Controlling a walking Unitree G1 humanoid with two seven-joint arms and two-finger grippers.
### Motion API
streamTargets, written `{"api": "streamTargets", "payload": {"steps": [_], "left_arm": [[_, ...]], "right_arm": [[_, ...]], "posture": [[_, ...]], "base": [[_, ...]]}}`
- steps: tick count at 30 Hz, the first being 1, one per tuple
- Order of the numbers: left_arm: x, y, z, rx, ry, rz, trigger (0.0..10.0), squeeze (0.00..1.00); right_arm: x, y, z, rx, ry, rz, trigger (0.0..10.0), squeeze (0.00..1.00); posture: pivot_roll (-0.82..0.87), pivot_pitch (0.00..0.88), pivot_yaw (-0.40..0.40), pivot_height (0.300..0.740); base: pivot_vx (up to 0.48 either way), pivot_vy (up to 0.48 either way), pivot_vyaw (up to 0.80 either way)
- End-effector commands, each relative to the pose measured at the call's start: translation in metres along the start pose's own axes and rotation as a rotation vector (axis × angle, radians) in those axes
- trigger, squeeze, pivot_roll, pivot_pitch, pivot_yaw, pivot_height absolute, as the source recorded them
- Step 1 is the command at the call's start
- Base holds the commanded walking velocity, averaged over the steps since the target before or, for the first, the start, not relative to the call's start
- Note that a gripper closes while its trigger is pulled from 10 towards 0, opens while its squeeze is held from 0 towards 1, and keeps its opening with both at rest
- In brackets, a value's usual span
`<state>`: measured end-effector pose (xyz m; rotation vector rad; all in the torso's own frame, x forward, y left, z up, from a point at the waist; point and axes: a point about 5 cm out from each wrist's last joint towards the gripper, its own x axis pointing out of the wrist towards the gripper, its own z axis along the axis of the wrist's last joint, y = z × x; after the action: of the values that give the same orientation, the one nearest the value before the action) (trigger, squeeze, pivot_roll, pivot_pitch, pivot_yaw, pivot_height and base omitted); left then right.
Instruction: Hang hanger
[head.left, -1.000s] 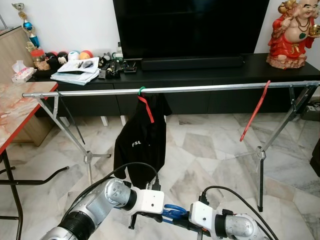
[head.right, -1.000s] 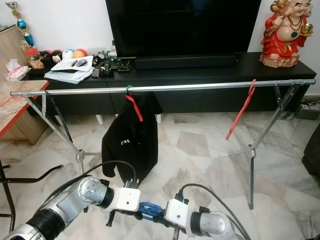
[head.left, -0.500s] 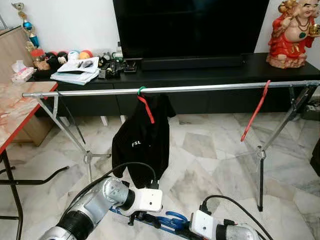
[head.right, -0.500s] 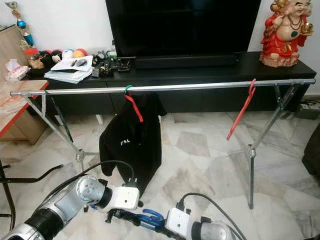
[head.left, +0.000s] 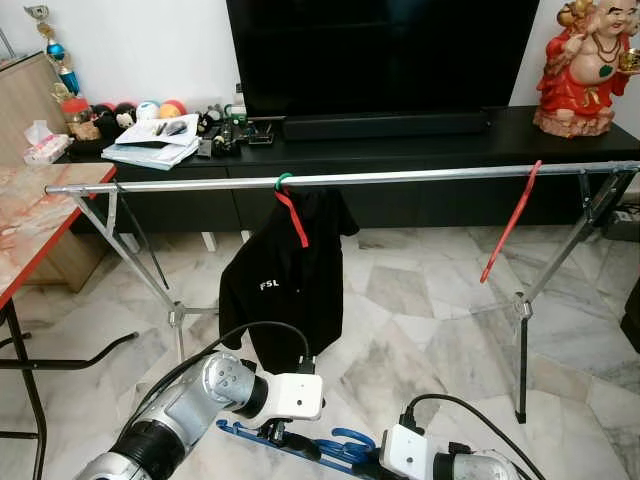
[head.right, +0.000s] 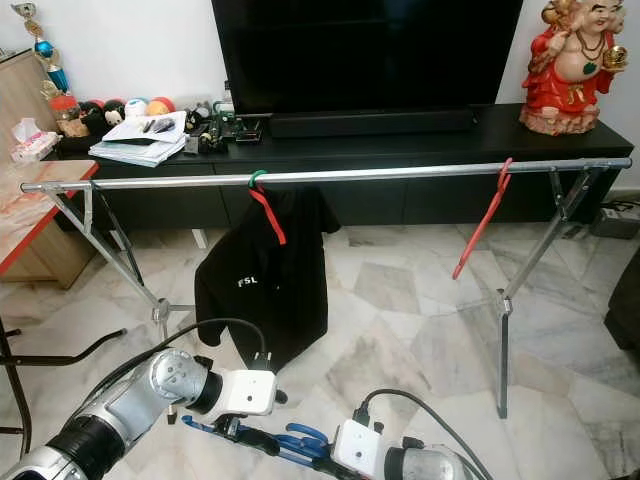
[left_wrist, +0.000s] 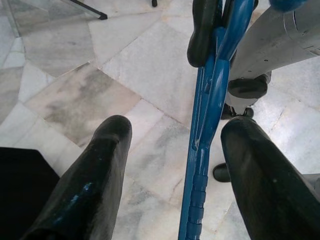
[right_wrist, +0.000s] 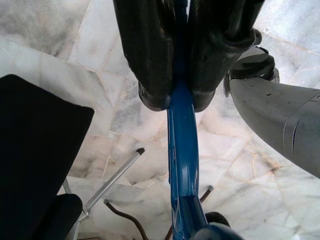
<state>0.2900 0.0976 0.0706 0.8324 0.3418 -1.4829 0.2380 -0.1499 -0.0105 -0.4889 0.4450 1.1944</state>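
Hanger (right_wrist: 182, 165): blue plastic, slim | right fingers (right_wrist: 150, 55): clamped on it | left fingers (left_wrist: 95, 185): spread, empty

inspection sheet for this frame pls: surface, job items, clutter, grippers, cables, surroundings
Surface: marble floor.
Job's things: blue hanger held low; rail carries black shirt and red hanger.
Clutter: papers and balls on TV console.
Grippers: right gripper shut on blue hanger; left gripper open around it.
Cables: black cable looped over left wrist.
Surroundings: TV, red figurine, side table.
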Motion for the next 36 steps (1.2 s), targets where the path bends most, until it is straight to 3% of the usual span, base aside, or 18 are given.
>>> {"api": "streamTargets", "payload": {"steps": [1, 4, 5, 9, 11, 14, 19, 20, 21, 22, 25, 27, 28, 31, 34, 36], "left_arm": [[-0.006, 0.003, 0.0, 0.011, 0.013, 0.011, 10.0, 1.0], [-0.009, 0.001, -0.003, -0.001, 0.024, -0.013, 10.0, 1.0], [-0.034, -0.011, -0.019, -0.219, -0.054, -0.048, 10.0, 1.0], [-0.036, -0.019, -0.022, -0.248, -0.063, -0.109, 10.0, 1.0], [-0.034, -0.024, -0.02, -0.253, -0.077, -0.144, 10.0, 0.0], [-0.032, -0.026, -0.02, -0.264, -0.088, -0.147, 10.0, 0.0], [-0.032, -0.011, -0.026, -0.318, -0.095, 0.054, 10.0, 0.0], [-0.032, -0.007, -0.032, -0.342, -0.084, 0.142, 10.0, 0.0], [-0.032, -0.003, -0.05, -0.437, -0.037, 0.326, 10.0, 0.0], [-0.032, -0.003, -0.05, -0.437, -0.037, 0.326, 10.0, 0.0], [-0.031, -0.01, -0.075, -0.609, -0.004, 0.518, 10.0, 0.0], [-0.03, -0.027, -0.097, -0.755, 0.067, 0.617, 10.0, 0.0], [-0.029, -0.033, -0.103, -0.789, 0.096, 0.641, 10.0, 0.0], [-0.023, -0.082, -0.135, -0.985, 0.265, 0.734, 10.0, 0.0], [-0.017, -0.12, -0.149, -1.105, 0.367, 0.764, 10.0, 0.0], [-0.013, -0.154, -0.157, -1.187, 0.459, 0.769, 10.0, 0.0]], "right_arm": [[0.001, 0.003, -0.001, 0.002, 0.004, 0.012, 0.0, 0.0], [-0.002, 0.002, -0.006, 0.032, 0.011, -0.028, 0.0, 0.0], [-0.019, 0.016, -0.044, 0.248, 0.115, -0.193, 0.0, 0.0], [-0.02, 0.016, -0.048, 0.263, 0.142, -0.229, 0.0, 0.0], [-0.02, 0.015, -0.048, 0.254, 0.152, -0.242, 0.0, 0.0], [-0.019, 0.013, -0.048, 0.246, 0.162, -0.269, 0.0, 0.0], [-0.019, 0.009, -0.05, 0.262, 0.186, -0.372, 0.0, 0.0], [-0.02, 0.006, -0.051, 0.282, 0.198, -0.426, 0.0, 0.0], [-0.022, 0.001, -0.054, 0.346, 0.218, -0.544, 0.0, 0.0], [-0.022, 0.001, -0.054, 0.346, 0.218, -0.544, 0.0, 0.0], [-0.027, -0.006, -0.059, 0.472, 0.225, -0.721, 0.0, 0.0], [-0.032, -0.009, -0.062, 0.579, 0.213, -0.837, 0.0, 0.0], [-0.033, -0.01, -0.063, 0.608, 0.207, -0.869, 0.0, 0.0], [-0.038, -0.016, -0.06, 0.693, 0.124, -1.034, 0.0, 0.0], [-0.04, -0.021, -0.055, 0.742, 0.052, -1.146, 0.0, 0.0], [-0.041, -0.024, -0.05, 0.761, 0.004, -1.216, 3.8, 0.0]], "posture": [[0.05, 0.034, 0.071, 0.74], [0.06, 0.039, 0.074, 0.74], [0.06, 0.047, 0.082, 0.74], [0.06, 0.045, 0.082, 0.74], [0.06, 0.045, 0.082, 0.74], [0.05, 0.041, 0.082, 0.74], [0.05, 0.04, 0.083, 0.74], [0.05, 0.036, 0.082, 0.74], [0.05, 0.032, 0.084, 0.74], [0.05, 0.032, 0.084, 0.74], [0.04, 0.023, 0.084, 0.74], [0.04, 0.021, 0.083, 0.74], [0.04, 0.021, 0.083, 0.74], [0.03, 0.009, 0.079, 0.74], [0.03, 0.001, 0.076, 0.74], [0.02, 0.0, 0.073, 0.74]], "base": [[0.0, 0.0, 0.0], [0.0, 0.0, 0.0], [0.0, 0.0, 0.0], [0.0, 0.0, 0.0], [0.0, 0.0, 0.0], [0.0, 0.0, 0.0], [0.0, 0.0, 0.0], [0.0, 0.0, 0.0], [0.0, 0.0, 0.0], [0.0, 0.0, 0.0], [0.0, 0.0, 0.0], [0.0, 0.0, 0.0], [0.0, 0.0, 0.0], [0.0, 0.0, 0.0], [0.0, 0.0, 0.0], [0.0, 0.0, 0.0]]}}
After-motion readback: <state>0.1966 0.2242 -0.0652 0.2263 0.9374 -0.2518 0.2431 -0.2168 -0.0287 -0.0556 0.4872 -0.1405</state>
